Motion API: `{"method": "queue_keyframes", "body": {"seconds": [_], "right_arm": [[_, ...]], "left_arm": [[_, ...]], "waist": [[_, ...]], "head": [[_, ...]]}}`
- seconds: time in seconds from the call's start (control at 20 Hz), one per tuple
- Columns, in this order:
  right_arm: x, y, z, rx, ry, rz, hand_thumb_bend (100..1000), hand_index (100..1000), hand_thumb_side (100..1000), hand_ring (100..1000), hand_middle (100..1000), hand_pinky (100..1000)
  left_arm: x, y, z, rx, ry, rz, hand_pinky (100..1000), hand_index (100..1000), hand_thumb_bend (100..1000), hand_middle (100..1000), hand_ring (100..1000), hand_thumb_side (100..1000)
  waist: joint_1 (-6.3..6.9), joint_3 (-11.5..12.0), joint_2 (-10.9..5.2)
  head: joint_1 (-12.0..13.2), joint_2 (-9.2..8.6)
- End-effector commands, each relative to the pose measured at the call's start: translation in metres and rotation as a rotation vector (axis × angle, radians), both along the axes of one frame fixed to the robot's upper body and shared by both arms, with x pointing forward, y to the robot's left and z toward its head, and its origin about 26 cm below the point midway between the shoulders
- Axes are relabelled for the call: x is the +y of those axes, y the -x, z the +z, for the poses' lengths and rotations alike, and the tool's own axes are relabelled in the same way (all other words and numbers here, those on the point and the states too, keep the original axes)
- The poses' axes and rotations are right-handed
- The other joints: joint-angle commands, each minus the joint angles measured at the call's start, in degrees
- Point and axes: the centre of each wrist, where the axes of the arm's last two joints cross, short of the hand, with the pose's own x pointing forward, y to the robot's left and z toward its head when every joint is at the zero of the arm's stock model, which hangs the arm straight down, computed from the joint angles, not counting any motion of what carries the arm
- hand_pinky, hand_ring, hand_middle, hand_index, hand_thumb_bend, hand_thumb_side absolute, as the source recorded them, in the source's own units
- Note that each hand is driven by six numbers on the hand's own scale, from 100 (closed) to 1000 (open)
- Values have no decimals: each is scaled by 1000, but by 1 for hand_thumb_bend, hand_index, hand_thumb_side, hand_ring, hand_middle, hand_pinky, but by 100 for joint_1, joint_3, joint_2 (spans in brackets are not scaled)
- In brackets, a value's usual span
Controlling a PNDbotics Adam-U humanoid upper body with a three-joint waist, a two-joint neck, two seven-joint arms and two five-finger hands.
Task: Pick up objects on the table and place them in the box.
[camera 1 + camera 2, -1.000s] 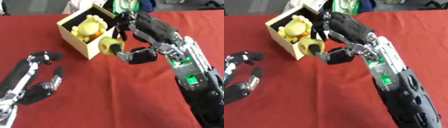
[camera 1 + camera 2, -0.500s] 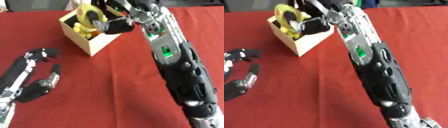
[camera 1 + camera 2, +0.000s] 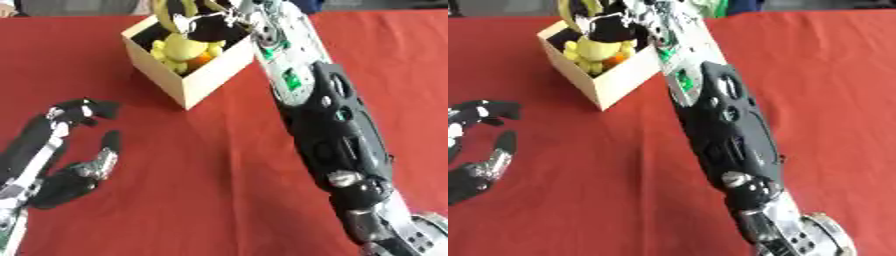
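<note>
A pale open box stands on the red table at the far left, with a yellow soft toy and something orange inside. My right arm stretches across the table, and my right hand hovers over the box's opening. Its fingers are curled round a yellow ring, which hangs above the toy at the box's far side. At the lower left my left hand hovers over the cloth, fingers relaxed and apart, holding nothing.
The red cloth covers the whole table. My long right forearm lies diagonally over the middle and right. Something green shows beyond the far edge.
My right hand has carried the yellow ring from in front of the box up and over its opening. The left hand has stayed where it was. The camera has shifted.
</note>
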Motion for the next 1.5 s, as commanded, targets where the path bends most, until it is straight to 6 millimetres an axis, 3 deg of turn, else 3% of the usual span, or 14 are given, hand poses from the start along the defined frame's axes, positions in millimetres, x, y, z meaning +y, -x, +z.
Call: {"method": "queue_keyframes", "body": {"seconds": [0.05, 0.3, 0.45, 0.55, 0.7, 0.95, 1.5], "right_arm": [[4, -4, 3, -40, -11, -45, 100, 523, 226, 791, 331, 754], [2, -16, -15, -50, 44, -107, 100, 540, 201, 794, 350, 751], [5, -19, -27, -36, 138, -102, 100, 644, 201, 822, 493, 757], [9, -19, -32, -28, 209, -89, 100, 765, 208, 872, 634, 782], [11, -18, -32, -30, 296, -72, 100, 842, 208, 930, 758, 822], [8, -12, -17, -59, 370, -47, 100, 898, 198, 990, 846, 861], [-6, 26, 45, -192, 157, 20, 100, 894, 279, 988, 826, 863]], "left_arm": [[-3, 2, 8, -31, -5, -14, 688, 845, 100, 660, 755, 779], [-2, 2, 7, -32, -4, -10, 689, 845, 100, 660, 755, 778], [-3, 2, 7, -32, -3, -12, 689, 845, 100, 660, 755, 776], [-2, 2, 7, -31, -2, -11, 689, 845, 100, 660, 755, 778], [-2, 3, 6, -28, -1, -8, 689, 845, 100, 660, 755, 779], [-1, 3, 4, -22, 1, -4, 689, 845, 100, 660, 755, 777], [1, 4, 3, -15, 7, -1, 690, 845, 100, 660, 756, 772]], "waist": [[22, 14, -107], [30, 24, -104], [35, 25, -109], [40, 27, -114], [41, 18, -130], [40, -3, -181], [46, -62, -297]], "head": [[-44, -103], [-56, -125], [-52, -128], [-45, -120], [-33, -97], [-12, -64], [53, -1]]}}
